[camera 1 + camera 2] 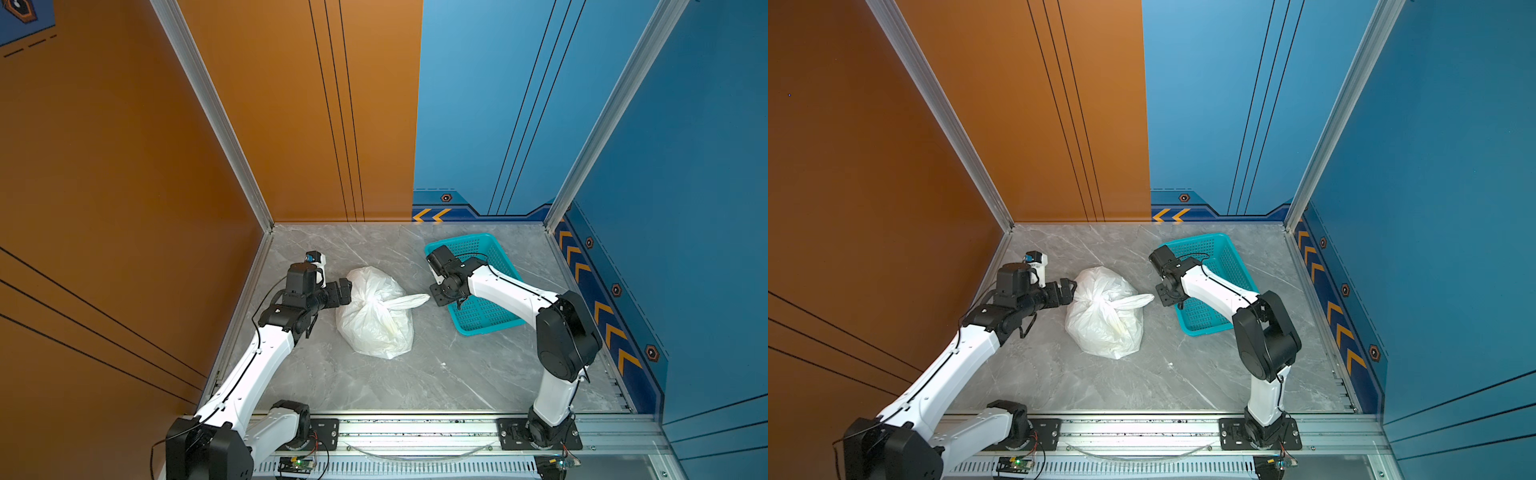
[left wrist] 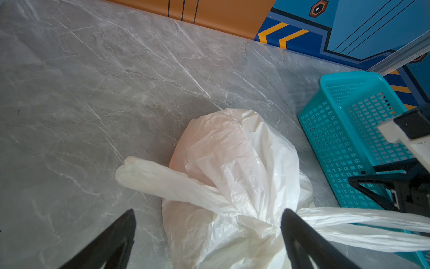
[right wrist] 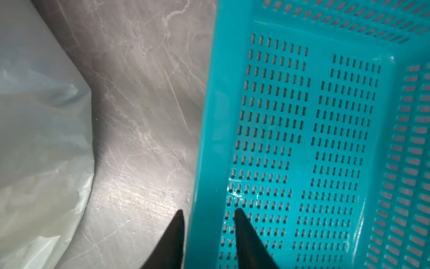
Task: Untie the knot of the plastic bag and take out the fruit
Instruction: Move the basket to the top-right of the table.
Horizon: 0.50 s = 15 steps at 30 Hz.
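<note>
The thin white translucent plastic bag [image 1: 374, 328] lies tied and bulging in the middle of the grey marble-patterned table [image 1: 415, 382]. What it holds cannot be made out through the plastic. Its knot [image 1: 380, 306] of bunched handle strips sits on top. One flat white tail [image 1: 409, 300] sticks out toward the teal perforated plastic basket [image 1: 490, 330], which stands just beside the bag on the right. The other tail [image 2: 162, 181] drapes off the opposite way.

The left arm climbs from its base at the near rail and slants away over the table edge. It bends at the elbow, and its wrist runs level toward the bag. The left gripper [image 1: 347, 291] is spread wide at the bag's left side, holding nothing. In the left wrist view, one black finger [image 2: 300, 235] is right by the knot.

The right arm stands upright from its base and folds at the dark elbow. Its white forearm reaches back across the basket toward the bag. The right gripper [image 3: 208, 210] points down at the basket's near-left edge, close to the tip of the outstretched tail. Its jaws are drawn to a narrow gap, and the basket's rim shows through it. I cannot tell whether they pinch anything.
</note>
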Available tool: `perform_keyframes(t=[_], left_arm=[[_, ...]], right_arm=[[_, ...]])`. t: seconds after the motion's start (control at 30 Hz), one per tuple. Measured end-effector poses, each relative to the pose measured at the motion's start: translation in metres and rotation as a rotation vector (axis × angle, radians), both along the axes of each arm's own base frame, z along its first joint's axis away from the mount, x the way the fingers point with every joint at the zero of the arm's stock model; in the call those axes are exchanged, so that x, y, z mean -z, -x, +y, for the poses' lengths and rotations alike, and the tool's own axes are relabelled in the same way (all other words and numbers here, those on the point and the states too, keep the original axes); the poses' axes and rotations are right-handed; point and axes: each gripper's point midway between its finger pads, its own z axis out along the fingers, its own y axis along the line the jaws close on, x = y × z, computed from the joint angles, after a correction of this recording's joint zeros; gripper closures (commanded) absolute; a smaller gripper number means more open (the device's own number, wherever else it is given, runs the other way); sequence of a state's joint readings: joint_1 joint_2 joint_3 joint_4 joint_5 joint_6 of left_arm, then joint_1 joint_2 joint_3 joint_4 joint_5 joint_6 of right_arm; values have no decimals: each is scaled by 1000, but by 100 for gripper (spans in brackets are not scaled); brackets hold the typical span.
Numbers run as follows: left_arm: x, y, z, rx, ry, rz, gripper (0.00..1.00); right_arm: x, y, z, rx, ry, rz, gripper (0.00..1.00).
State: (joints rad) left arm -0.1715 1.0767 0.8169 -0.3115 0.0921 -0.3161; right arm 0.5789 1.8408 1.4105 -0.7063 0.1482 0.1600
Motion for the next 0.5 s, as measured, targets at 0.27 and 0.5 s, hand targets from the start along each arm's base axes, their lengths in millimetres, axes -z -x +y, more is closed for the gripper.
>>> perform_keyframes(t=[0.27, 0.5], left_arm=[[7, 3, 1, -5, 5, 11, 2], [14, 7, 0, -8, 12, 28, 2]], right_arm=[[-7, -40, -62, 118, -8, -21, 93], [-3, -104, -112, 237, -28, -48, 94]])
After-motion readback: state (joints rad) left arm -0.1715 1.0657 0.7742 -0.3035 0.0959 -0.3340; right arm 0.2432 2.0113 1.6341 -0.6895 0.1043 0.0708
